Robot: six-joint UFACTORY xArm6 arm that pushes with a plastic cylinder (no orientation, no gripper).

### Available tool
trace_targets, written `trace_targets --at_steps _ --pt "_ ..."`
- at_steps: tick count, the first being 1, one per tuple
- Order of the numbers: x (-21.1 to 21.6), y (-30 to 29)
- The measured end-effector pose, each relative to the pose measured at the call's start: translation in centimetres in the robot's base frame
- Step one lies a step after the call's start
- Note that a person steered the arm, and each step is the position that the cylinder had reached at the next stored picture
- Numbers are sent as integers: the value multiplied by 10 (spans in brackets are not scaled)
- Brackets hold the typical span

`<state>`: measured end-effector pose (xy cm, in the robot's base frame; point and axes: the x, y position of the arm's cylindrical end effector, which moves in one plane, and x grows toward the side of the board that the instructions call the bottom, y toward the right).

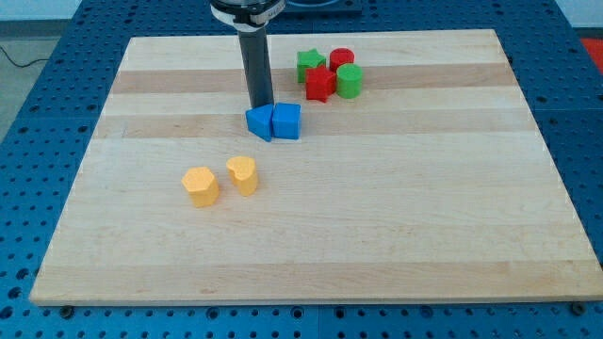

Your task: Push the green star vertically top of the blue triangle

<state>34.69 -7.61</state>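
Two blue blocks (274, 121), two yellow (220, 180)

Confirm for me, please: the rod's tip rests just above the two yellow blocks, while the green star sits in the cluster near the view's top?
Not quite: in the camera view my tip rests just above the two blue blocks, not the yellow ones. The green star does sit in the top cluster.

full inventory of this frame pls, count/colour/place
blue blocks: 2, blue, touching pair at centre-top; shapes unclear
green star: 1, green, top cluster, left end
red star: 1, red, cluster front
red cylinder: 1, red, cluster back
green cylinder: 1, green, cluster right
yellow blocks: 2, yellow, left of centre, slightly apart
board: 1, light wood, on blue perforated table
my tip: 1, dark rod, just behind the blue pair
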Motion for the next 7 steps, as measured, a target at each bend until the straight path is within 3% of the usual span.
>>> trace_targets --at_steps 2,5,7 --pt "-36 -44" --pt "-129 -31" --pt "-122 78"
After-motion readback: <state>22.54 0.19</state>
